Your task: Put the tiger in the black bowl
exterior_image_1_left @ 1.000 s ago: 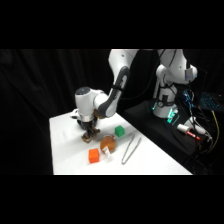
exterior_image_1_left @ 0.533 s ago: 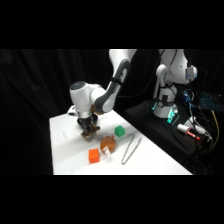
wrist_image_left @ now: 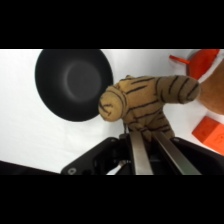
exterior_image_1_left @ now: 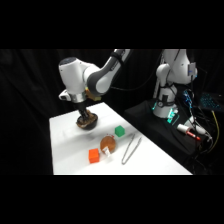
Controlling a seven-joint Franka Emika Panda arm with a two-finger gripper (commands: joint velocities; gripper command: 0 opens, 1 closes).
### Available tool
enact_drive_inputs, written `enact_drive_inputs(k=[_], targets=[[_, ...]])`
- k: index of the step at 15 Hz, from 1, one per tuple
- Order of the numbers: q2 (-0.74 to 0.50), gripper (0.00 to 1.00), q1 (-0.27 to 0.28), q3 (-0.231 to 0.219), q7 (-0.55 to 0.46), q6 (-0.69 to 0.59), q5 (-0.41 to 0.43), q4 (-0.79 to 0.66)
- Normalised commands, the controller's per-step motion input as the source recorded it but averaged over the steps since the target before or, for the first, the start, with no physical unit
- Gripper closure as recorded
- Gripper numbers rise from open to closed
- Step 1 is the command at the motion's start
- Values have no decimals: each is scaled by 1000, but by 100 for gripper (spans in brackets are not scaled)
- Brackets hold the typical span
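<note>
The tiger, a tan striped toy, hangs between the fingers of my gripper, which is shut on it. It is held well above the table, beside the black bowl, overlapping the bowl's right rim in the wrist view. That bowl has nothing in it. In the side view the gripper comes down at the table's far left, with the tiger and the bowl showing as one dark brown lump under it.
A green cube, a round orange-brown object with a white tag, an orange cube and metal tongs lie on the white table. The orange cube also shows at the wrist view's right edge.
The arm's wrist has risen, with the tiger still held in the gripper near the bowl.
</note>
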Motion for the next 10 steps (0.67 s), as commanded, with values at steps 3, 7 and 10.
enact_drive_inputs(k=[3, 7, 10], targets=[[-60, 97, -148, -19, 26, -78, 77, 72], [14, 97, -145, -36, 34, 4, 116, 59], [78, 97, -92, -40, 72, 105, 97, 76]])
